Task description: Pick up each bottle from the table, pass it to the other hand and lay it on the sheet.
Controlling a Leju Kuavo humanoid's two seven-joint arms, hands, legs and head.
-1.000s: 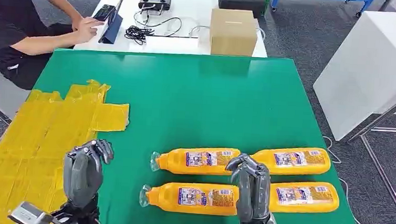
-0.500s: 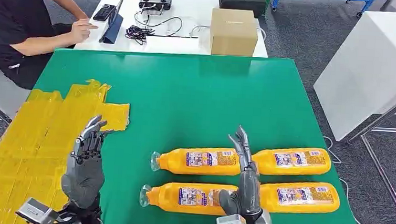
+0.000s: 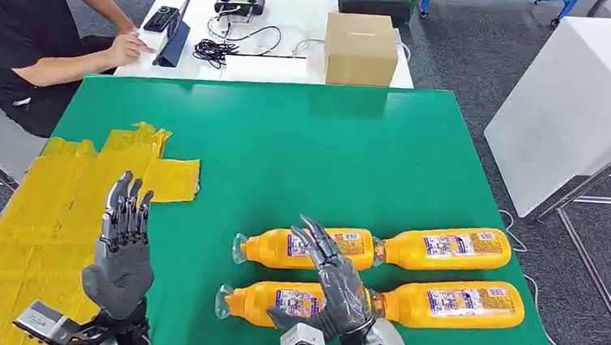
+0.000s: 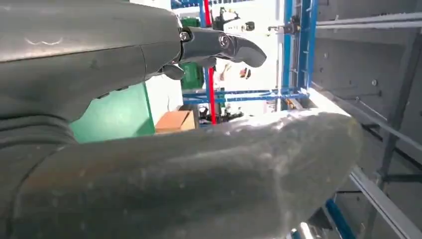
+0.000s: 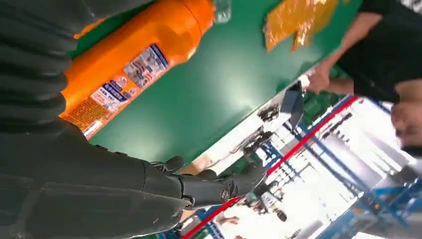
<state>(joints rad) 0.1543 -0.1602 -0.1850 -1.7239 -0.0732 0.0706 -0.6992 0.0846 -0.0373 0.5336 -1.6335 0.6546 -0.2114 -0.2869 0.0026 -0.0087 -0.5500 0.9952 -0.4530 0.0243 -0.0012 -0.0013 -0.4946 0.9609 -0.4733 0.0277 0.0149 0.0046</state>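
Lower centre of the head view, the right hand (image 3: 328, 284), fingers spread and empty, hovers over the front-left orange bottle (image 3: 277, 302); the left hand (image 3: 122, 249) is raised, fingers apart.

- Four orange plastic bottles lie on their sides on the green table (image 3: 304, 152), in two rows: far-left bottle (image 3: 277, 247), far-right bottle (image 3: 443, 247), near-left bottle (image 3: 257, 301), near-right bottle (image 3: 451, 302).
- The yellow crinkled sheet (image 3: 56, 212) covers the table's left part.
- A brown cardboard box (image 3: 360, 48) stands on the white table (image 3: 277, 65) behind.
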